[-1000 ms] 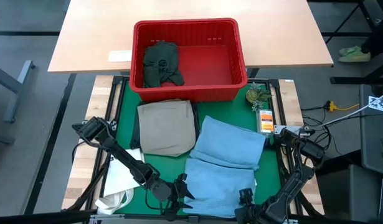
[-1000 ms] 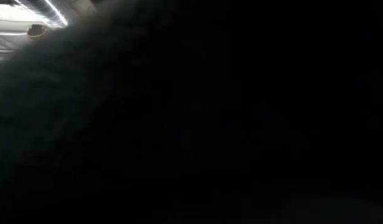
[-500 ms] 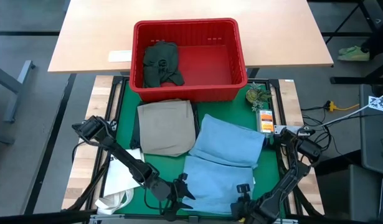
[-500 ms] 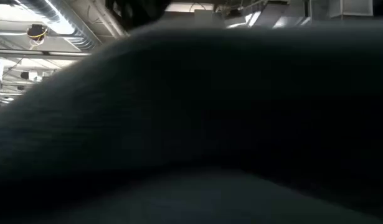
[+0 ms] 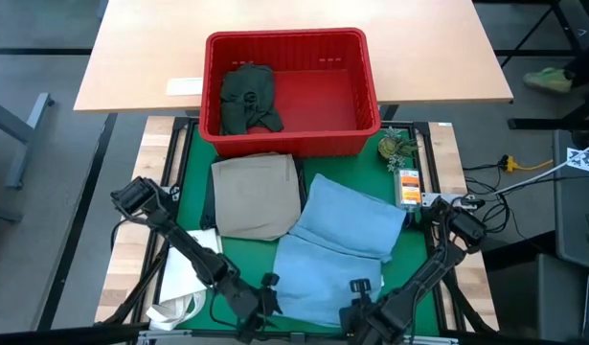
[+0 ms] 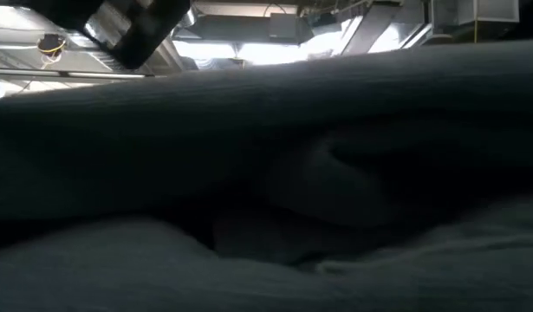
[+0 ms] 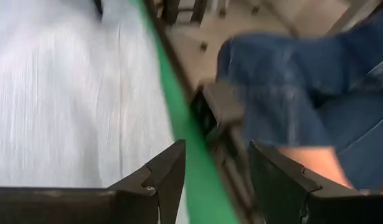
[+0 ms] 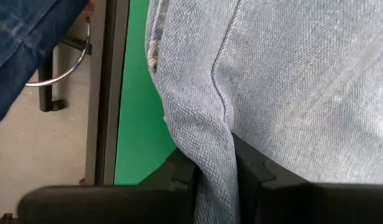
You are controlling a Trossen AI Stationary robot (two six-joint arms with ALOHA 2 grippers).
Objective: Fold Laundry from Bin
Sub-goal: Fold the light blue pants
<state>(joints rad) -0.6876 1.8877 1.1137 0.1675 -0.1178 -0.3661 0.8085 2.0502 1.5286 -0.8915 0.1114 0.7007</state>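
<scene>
The red bin [image 5: 366, 72] stands at the far side with a dark green piece [image 5: 248, 98] lying in it. Folded khaki trousers [image 5: 256, 196] lie flat on the green mat [image 5: 193, 182]. Right of them lie the light blue jeans [image 5: 337, 244], which also fill the low view [image 6: 335, 173]. My right gripper [image 5: 356, 292] is at the jeans' near edge, shut on the cloth. My left gripper [image 5: 267, 290] stands open at the jeans' near left corner. In its wrist view its fingers [image 7: 216, 180] straddle the mat's green edge, with the jeans [image 7: 66, 93] beside one finger. My right gripper pinches a raised fold of the light blue jeans [image 8: 207, 146] between its two fingers, at the cloth's near edge. The fingers come from above, pointing steeply down. The fold stands up between the fingers [image 8: 253, 171]; the rest of the jeans lies on the mat.
A white tote bag [image 5: 184, 287] lies at the mat's near left. A small green thing [image 5: 397, 146] and an orange card [image 5: 409, 184] sit on the right rim. A person's legs in blue jeans [image 7: 303, 81] are just past the near edge.
My right gripper has moved along the near edge toward the table's left and has shut on the jeans' near edge. The near right part of the jeans has been drawn leftward and bunched; the far part has stayed flat. My left gripper has shifted slightly toward the near left.
</scene>
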